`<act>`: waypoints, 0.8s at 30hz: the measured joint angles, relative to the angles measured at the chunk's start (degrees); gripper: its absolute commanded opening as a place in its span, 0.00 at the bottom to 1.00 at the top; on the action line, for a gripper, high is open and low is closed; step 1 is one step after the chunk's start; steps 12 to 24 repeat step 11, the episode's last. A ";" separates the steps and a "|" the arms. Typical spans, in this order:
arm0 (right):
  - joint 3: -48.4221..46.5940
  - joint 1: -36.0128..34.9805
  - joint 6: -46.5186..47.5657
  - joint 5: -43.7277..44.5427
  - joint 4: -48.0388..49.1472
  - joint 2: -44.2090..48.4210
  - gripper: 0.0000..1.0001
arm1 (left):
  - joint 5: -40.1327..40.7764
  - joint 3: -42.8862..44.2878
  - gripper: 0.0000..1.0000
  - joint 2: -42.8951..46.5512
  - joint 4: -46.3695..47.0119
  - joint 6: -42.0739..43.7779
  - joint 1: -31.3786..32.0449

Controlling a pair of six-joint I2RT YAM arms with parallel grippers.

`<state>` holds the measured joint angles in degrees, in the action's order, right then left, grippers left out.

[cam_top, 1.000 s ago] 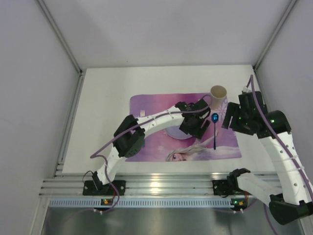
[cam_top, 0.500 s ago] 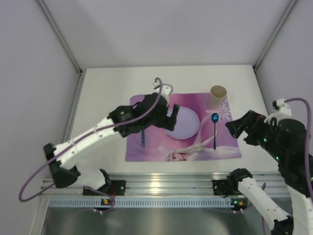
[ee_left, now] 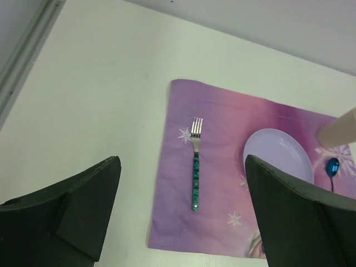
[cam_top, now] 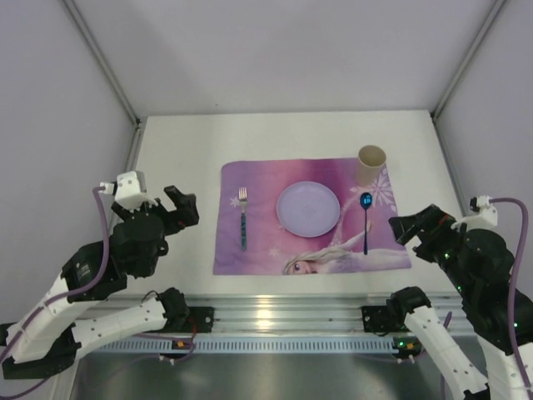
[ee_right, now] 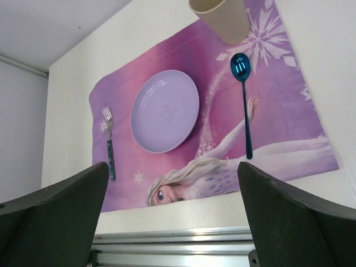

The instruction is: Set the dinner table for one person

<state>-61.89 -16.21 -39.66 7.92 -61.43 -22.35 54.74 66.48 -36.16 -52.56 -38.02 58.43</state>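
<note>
presently, stock of the setting, item by item.

- dinner table (cam_top: 175,142): a white top with a ribbed aluminium rail (cam_top: 266,317) along my near edge. it carries the princess placemat (cam_top: 258,250), which lies flat near its middle.
- on the mat, left to right: teal-handled fork (cam_top: 243,218), lilac plate (cam_top: 308,208), blue spoon (cam_top: 366,221), each apart from the next. the beige cup (cam_top: 371,165) stands upright at the far right corner, just beyond the spoon's bowl.
- my left gripper (cam_top: 162,208): jaws spread wide with nothing between them, raised off to the left of the mat.
- my right gripper (cam_top: 412,227): likewise wide and empty, just off the mat's right edge towards the front.
- standing, as i judge it: the place looks fully laid for one.
- risk one: the cup looks tall and light, so a careless swing of my right arm could tip it onto the spoon.
- risk two: a finger or trailing purple cable could catch the mat's edge and drag every piece askew at once.
- risk three: if my left gripper came back low, it could knock the fork out of line.
- change from a second ago: my left gripper hung over the plate and hid it, and my right sat close by the cup. both have since pulled back to their own sides with jaws wider, and the cup, the spoon and the fork lie where they did.
</note>
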 measured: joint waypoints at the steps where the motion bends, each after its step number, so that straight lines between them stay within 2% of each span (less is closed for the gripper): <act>1: 0.13 0.00 0.00 0.28 -0.33 0.79 1.00 | 1.03 0.52 0.98 -0.52 -2.29 -1.68 0.00; 5: 0.42 0.00 0.00 1.11 -2.01 2.08 1.00 | 3.89 3.37 0.98 -2.80 -9.25 -6.25 0.00; 9: 1.33 0.00 0.59 0.92 -3.10 2.10 1.00 | 5.05 4.98 0.98 -4.76 -11.80 -8.48 0.00; 24: 2.03 0.00 1.62 0.28 -3.37 2.19 1.00 | 5.22 5.11 0.98 -5.53 -12.39 -9.11 0.00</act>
